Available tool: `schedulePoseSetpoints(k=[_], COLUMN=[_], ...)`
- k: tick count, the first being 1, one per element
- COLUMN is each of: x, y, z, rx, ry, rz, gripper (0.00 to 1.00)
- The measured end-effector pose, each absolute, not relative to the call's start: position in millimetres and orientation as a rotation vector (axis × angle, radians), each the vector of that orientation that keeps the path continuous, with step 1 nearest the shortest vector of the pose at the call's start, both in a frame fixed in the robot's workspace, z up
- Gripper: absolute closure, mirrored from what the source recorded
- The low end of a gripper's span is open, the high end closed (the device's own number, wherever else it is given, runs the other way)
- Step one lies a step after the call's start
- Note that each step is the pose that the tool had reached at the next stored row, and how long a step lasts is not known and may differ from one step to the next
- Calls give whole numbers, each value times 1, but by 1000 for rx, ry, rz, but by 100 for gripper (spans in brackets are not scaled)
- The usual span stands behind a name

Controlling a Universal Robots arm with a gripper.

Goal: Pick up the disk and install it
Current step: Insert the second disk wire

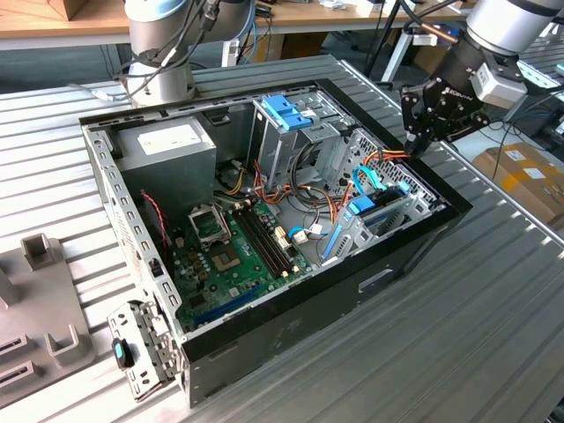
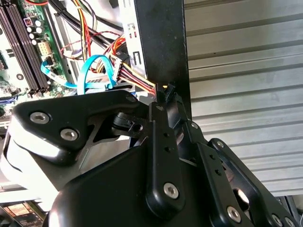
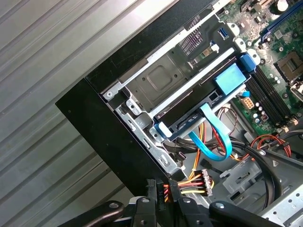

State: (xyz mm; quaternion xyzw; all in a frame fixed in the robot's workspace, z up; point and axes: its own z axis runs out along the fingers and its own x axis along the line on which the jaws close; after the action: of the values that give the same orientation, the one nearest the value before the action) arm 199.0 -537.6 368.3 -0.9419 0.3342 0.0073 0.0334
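My claw (image 1: 412, 145) hangs over the computer case (image 1: 264, 344) edge, fingers pinched nearly together on the yellow-red power wires (image 3: 191, 182). The disk (image 3: 189, 116) already sits in its bay at the case's front corner. Risk: snagging those wires.

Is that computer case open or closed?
Open: the computer case lies with its side panel off, and the green circuit board and cables show inside.
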Motion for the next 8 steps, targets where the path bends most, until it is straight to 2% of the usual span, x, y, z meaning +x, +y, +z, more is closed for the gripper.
schedulePoseSetpoints(k=[8], x=[199], y=[-538], z=[368], rx=[-2901], ry=[1014], rz=[13], gripper=[76])
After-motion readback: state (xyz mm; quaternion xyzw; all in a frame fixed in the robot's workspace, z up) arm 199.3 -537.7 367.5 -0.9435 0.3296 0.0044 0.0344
